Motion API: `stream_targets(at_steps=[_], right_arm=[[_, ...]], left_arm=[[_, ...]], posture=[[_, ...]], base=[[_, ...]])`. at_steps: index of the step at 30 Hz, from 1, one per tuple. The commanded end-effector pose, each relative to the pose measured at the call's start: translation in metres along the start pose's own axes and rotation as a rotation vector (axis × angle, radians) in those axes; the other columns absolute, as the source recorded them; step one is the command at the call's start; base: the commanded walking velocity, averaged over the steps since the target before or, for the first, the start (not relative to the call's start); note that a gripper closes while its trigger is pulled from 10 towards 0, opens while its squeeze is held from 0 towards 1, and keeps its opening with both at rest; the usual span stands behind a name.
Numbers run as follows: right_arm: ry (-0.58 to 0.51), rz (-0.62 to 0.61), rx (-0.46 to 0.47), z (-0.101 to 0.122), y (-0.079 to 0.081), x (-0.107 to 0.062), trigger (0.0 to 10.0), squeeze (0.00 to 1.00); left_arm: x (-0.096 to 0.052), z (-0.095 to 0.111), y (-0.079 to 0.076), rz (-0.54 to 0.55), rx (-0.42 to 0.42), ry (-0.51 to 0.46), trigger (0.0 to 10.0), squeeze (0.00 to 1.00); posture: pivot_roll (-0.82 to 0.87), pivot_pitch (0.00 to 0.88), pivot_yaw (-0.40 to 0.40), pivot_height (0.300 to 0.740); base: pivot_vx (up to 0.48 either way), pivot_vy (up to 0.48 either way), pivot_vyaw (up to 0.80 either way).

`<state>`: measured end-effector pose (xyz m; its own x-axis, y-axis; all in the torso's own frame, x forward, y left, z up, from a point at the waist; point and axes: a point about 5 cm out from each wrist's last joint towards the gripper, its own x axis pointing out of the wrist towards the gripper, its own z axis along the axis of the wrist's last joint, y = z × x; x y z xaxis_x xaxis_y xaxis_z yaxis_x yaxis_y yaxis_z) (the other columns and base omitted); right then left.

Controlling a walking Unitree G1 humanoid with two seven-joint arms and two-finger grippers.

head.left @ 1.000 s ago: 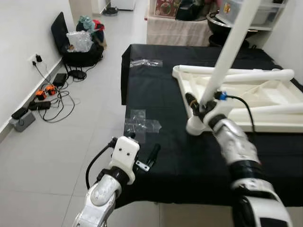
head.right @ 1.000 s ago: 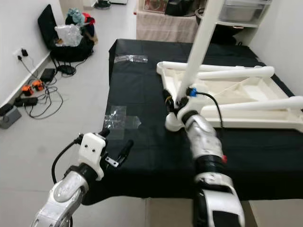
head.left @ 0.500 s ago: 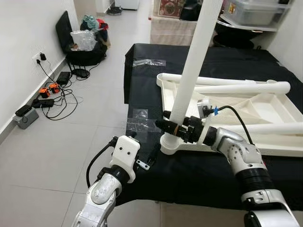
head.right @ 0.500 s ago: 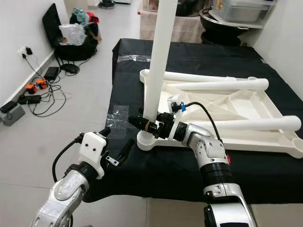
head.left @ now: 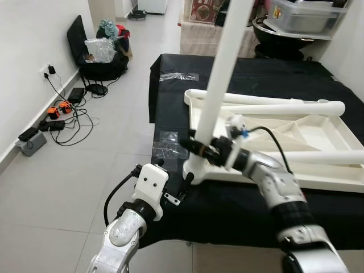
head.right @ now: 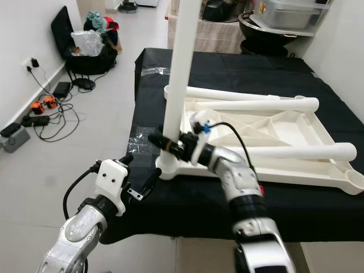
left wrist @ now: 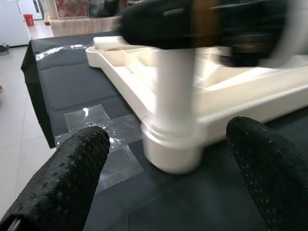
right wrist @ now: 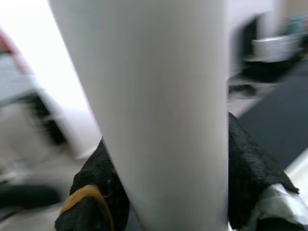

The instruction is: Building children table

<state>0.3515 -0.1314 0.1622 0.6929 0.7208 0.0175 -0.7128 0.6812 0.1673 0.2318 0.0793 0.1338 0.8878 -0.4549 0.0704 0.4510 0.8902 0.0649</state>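
Observation:
An upturned white children's table point(head.left: 318, 128) lies on the black cloth. One white leg point(head.left: 219, 79) stands nearly upright in the corner socket point(left wrist: 173, 144) closest to me. My right gripper point(head.left: 199, 149) is shut on that leg just above the socket, and its black fingers point(right wrist: 252, 168) wrap both sides of the leg point(right wrist: 159, 110). Three more legs point(head.left: 267, 108) lie flat along the frame. My left gripper point(head.left: 173, 173) hovers open at the table's front edge, a short way in front of the socket, its fingers point(left wrist: 62, 178) apart and empty.
Clear tape patches point(head.left: 168, 145) are stuck on the black cloth point(head.left: 170, 102) beside the socket and further back. Cables and power strips point(head.left: 51, 116) trail on the floor at the left, near a black bag point(head.left: 99, 54). Storage bins point(head.left: 307, 14) stand at the back.
My right gripper has swung the leg from leaning right to nearly upright, and the table's near corner has slid left over the cloth towards my left gripper. The left arm has stayed put.

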Motion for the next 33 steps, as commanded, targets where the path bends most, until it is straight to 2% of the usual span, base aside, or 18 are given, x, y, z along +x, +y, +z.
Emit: stream_targets(at_steps=[1, 2, 3, 4, 6, 8, 14, 15, 20, 21, 27, 28, 29, 31, 32, 33], right_arm=[[0.024, -0.337, -0.017, -0.007, -0.029, -0.011, 0.0, 0.00], [0.040, -0.603, -0.048, -0.007, -0.045, -0.020, 0.0, 0.00], [0.040, -0.603, -0.048, -0.007, -0.045, -0.020, 0.0, 0.00], [0.045, -0.792, -0.098, -0.005, -0.055, -0.030, 0.0, 0.00], [0.042, -0.987, -0.117, -0.003, -0.058, -0.043, 0.0, 0.00], [0.048, -1.060, -0.111, -0.006, -0.053, -0.046, 0.0, 0.00], [0.043, -1.048, -0.100, -0.009, -0.045, -0.042, 0.0, 0.00], [0.032, -1.031, -0.096, -0.010, -0.043, -0.037, 10.0, 0.00], [-0.012, -0.994, -0.086, -0.008, -0.039, -0.028, 10.0, 0.00], [-0.069, -0.932, -0.085, -0.004, -0.035, -0.022, 10.0, 1.00], [-0.125, -0.878, -0.094, 0.002, -0.035, -0.019, 10.0, 1.00], [-0.132, -0.851, -0.094, 0.003, -0.038, -0.020, 10.0, 0.00], [-0.132, -0.851, -0.094, 0.003, -0.038, -0.020, 10.0, 0.00], [-0.164, -0.728, -0.010, 0.004, -0.041, -0.018, 10.0, 0.00], [-0.164, -0.728, -0.010, 0.004, -0.041, -0.018, 10.0, 0.00], [-0.178, -0.594, 0.058, 0.005, -0.037, -0.015, 10.0, 0.00]], left_arm=[[-0.002, -0.006, 0.001, 0.003, -0.003, 0.025, 10.0, 0.00], [-0.002, -0.006, 0.001, 0.003, -0.003, 0.025, 10.0, 0.00], [-0.002, -0.006, 0.001, 0.003, -0.003, 0.025, 10.0, 0.00], [-0.002, -0.005, 0.001, 0.002, -0.003, 0.025, 10.0, 0.00], [-0.001, -0.005, 0.001, 0.002, -0.003, 0.024, 10.0, 0.00], [-0.001, -0.006, 0.001, 0.002, -0.002, 0.025, 10.0, 0.00], [-0.001, -0.005, 0.000, 0.003, -0.003, 0.025, 10.0, 0.00], [-0.001, -0.005, 0.000, 0.003, -0.004, 0.024, 10.0, 0.00], [0.000, -0.005, 0.000, 0.004, -0.005, 0.023, 10.0, 0.00], [0.000, -0.005, 0.000, 0.004, -0.005, 0.022, 10.0, 0.00], [0.000, -0.005, 0.000, 0.004, -0.006, 0.022, 10.0, 0.00], [0.000, -0.005, 0.000, 0.004, -0.006, 0.022, 10.0, 0.00], [0.000, -0.005, 0.000, 0.004, -0.006, 0.022, 10.0, 0.00], [0.000, -0.005, 0.000, 0.003, -0.007, 0.022, 10.0, 0.00], [0.000, -0.005, 0.000, 0.003, -0.007, 0.022, 10.0, 0.00], [0.000, -0.005, 0.000, 0.003, -0.007, 0.022, 10.0, 0.00]], posture=[[0.05, 0.020, -0.077, 0.740], [0.05, 0.020, -0.077, 0.740], [0.05, 0.020, -0.077, 0.740], [0.05, 0.020, -0.077, 0.740], [0.05, 0.021, -0.078, 0.740], [0.05, 0.021, -0.077, 0.740], [0.05, 0.020, -0.083, 0.740], [0.05, 0.023, -0.081, 0.740], [0.05, 0.027, -0.080, 0.740], [0.05, 0.027, -0.081, 0.740], [0.05, 0.025, -0.081, 0.740], [0.05, 0.027, -0.081, 0.740], [0.05, 0.027, -0.081, 0.740], [0.05, 0.028, -0.078, 0.740], [0.05, 0.028, -0.078, 0.740], [0.05, 0.028, -0.082, 0.740]], base=[[0.000, 0.000, 0.00], [0.000, 0.000, 0.00], [0.000, 0.000, 0.00], [0.000, 0.000, 0.00], [0.000, 0.000, 0.00], [0.000, 0.000, 0.00], [0.000, 0.000, 0.00], [0.000, 0.000, 0.00], [0.000, 0.000, 0.00], [0.000, 0.000, 0.00], [0.000, 0.000, 0.00], [0.000, 0.000, 0.00], [0.000, 0.000, 0.00], [0.000, 0.000, 0.00], [0.000, 0.000, 0.00], [0.000, 0.000, 0.00]])
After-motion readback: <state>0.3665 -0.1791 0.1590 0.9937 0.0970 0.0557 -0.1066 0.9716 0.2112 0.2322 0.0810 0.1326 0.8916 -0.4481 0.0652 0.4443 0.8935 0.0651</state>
